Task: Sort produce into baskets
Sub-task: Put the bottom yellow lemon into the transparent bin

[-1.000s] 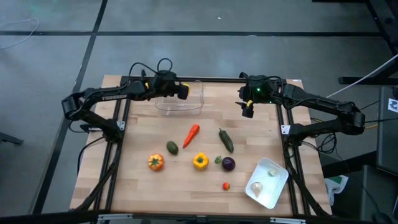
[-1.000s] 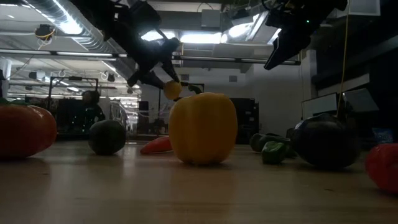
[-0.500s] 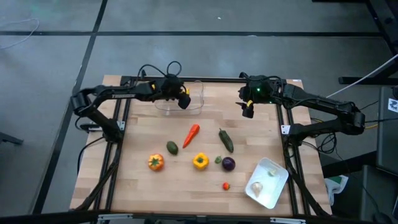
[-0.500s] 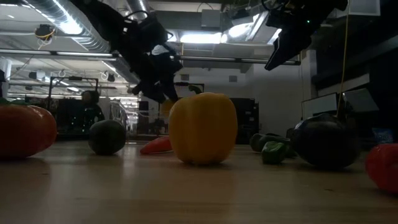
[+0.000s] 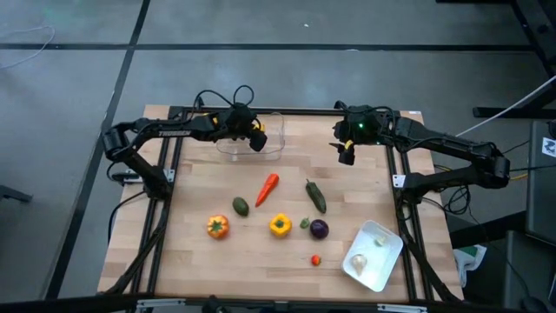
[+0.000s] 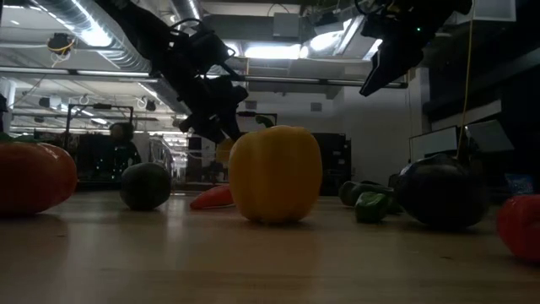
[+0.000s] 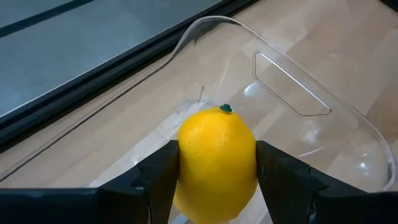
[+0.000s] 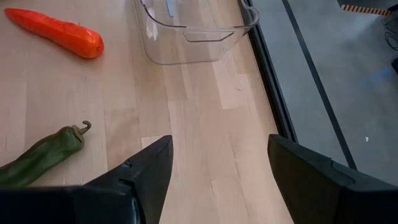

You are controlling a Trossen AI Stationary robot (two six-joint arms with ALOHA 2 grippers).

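Clearly the left gripper (image 7: 217, 180) has its jaws pinching a lemon (image 7: 217, 163) across its middle, held over the clear tub (image 5: 271, 139) at the table's 12 o'clock edge. The lemon looks like a light, hard, glossy toy, so I judge it would slip rather than squash; a grip across its widest part, as here, seems the safest hold. The tub looks thin and light too, and a knock could probably shove it along the wood.

From above, the lemon is only a yellow speck at the gripper's tip, though that view lays out everything else: a carrot (image 5: 268, 185) near the centre, a long green pepper (image 5: 315, 196) at about 3 o'clock from it, a tomato (image 5: 217, 227), a yellow pepper (image 5: 280, 225) and a purple ball (image 5: 320, 229) toward 6 o'clock, and the white tray (image 5: 387, 257) at 4 o'clock with pale pieces in it. The left wrist view alone shows the fingers (image 7: 157, 180) flanking the fruit and the tub floor beneath it.

The right gripper (image 8: 214, 177) waits over the table at 1 o'clock, jaws spread, with nothing between them.
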